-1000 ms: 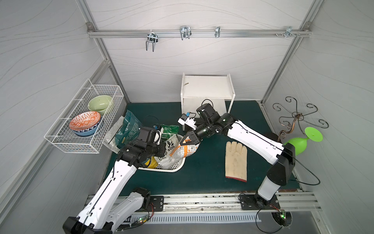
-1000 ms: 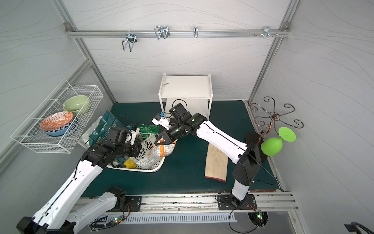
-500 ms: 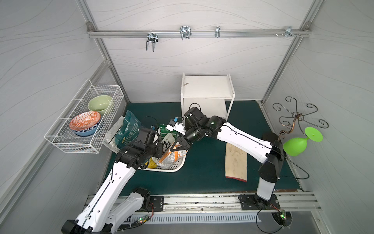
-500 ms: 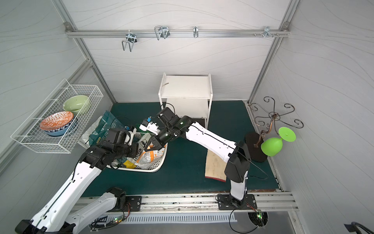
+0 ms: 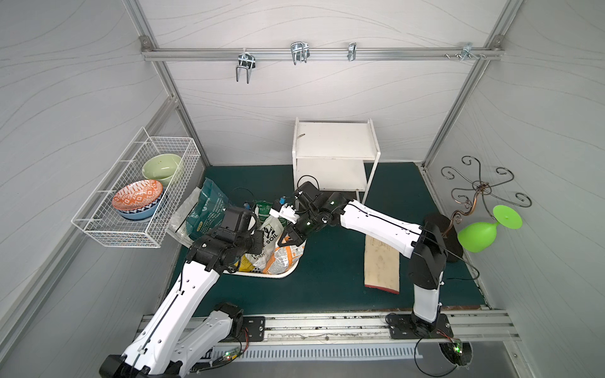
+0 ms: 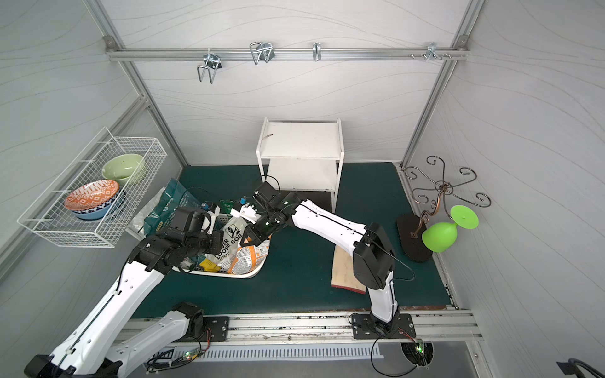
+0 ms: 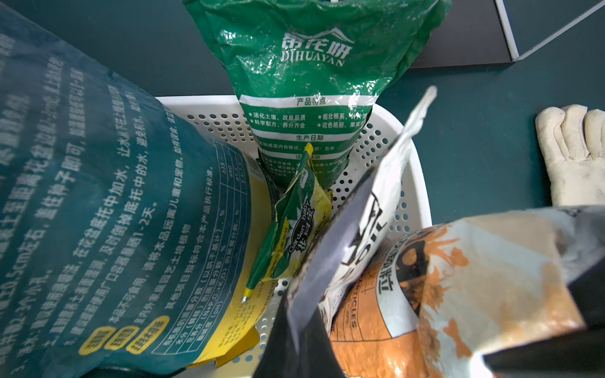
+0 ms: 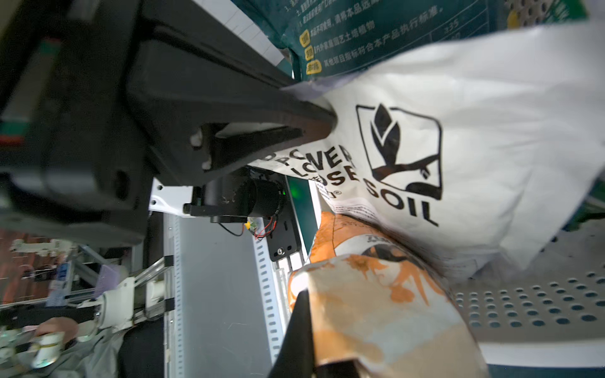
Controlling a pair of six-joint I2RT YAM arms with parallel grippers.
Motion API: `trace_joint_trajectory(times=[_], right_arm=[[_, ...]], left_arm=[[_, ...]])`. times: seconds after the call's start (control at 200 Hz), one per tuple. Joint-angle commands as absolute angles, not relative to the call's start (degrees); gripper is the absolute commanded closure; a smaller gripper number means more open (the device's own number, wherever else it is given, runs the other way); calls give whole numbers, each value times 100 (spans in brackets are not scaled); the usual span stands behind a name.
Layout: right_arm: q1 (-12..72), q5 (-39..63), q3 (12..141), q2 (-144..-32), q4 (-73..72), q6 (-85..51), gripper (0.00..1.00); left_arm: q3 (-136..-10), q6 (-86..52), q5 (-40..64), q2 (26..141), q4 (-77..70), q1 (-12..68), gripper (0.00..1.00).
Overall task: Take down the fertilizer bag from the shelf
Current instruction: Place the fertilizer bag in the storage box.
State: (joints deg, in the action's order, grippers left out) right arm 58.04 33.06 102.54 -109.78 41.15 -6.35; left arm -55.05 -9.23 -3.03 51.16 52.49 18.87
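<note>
The right gripper (image 5: 292, 238) is clamped on the orange-and-white fertilizer bag (image 5: 284, 255) lying in the white perforated plastic basket (image 5: 276, 274), near-left of the small white two-tier shelf (image 5: 335, 153). The left gripper (image 8: 314, 126) pinches the white soil bag (image 8: 458, 157) beside it.

Green bag (image 7: 311, 81), teal bag (image 7: 114, 212) standing in perforated basket (image 7: 415, 183).

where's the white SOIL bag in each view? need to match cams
Top views: SOIL bag in the white basket, between both arms.
Left wrist: the bag seen edge-on, right of centre.
Right wrist: the bag fills the upper right.
Shared landmark: the orange bag against it.
</note>
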Motion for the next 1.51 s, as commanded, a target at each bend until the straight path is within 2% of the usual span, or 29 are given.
trace_joint_trajectory(times=[0.0, 0.185, 0.615, 0.76, 1.03, 1.321, 1.346, 1.421, 1.501], right_arm=[[6027, 2295, 10881, -10970, 4477, -182, 100], [6084, 1363, 11326, -10864, 4846, 273, 100], [6336, 1126, 12163, -11269, 5068, 843, 100], [6411, 1490, 11886, -11443, 5146, 798, 100], [6565, 1664, 10091, -11282, 4125, 226, 100], [6548, 1431, 11036, -11599, 4502, 316, 100], [6541, 1425, 11112, -11617, 4551, 321, 98], [6511, 1443, 11263, -11549, 4623, 236, 78], [6440, 1432, 11318, -11324, 4614, 50, 60]], left_arm=[[-5788, -958, -449, 5081, 4934, 1874, 100], [-5766, -958, -466, 5071, 4900, 1872, 100], [-5786, -915, -677, 5045, 4878, 1871, 100], [-5898, -852, -927, 5054, 4870, 1855, 100], [-5866, -1008, -727, 4948, 4717, 1811, 100], [-5783, -1170, -566, 4985, 4588, 1811, 100], [-5798, -1161, -582, 4968, 4588, 1814, 100], [-5803, -1128, -615, 4957, 4588, 1812, 100], [-5818, -1119, -623, 4958, 4575, 1811, 85]])
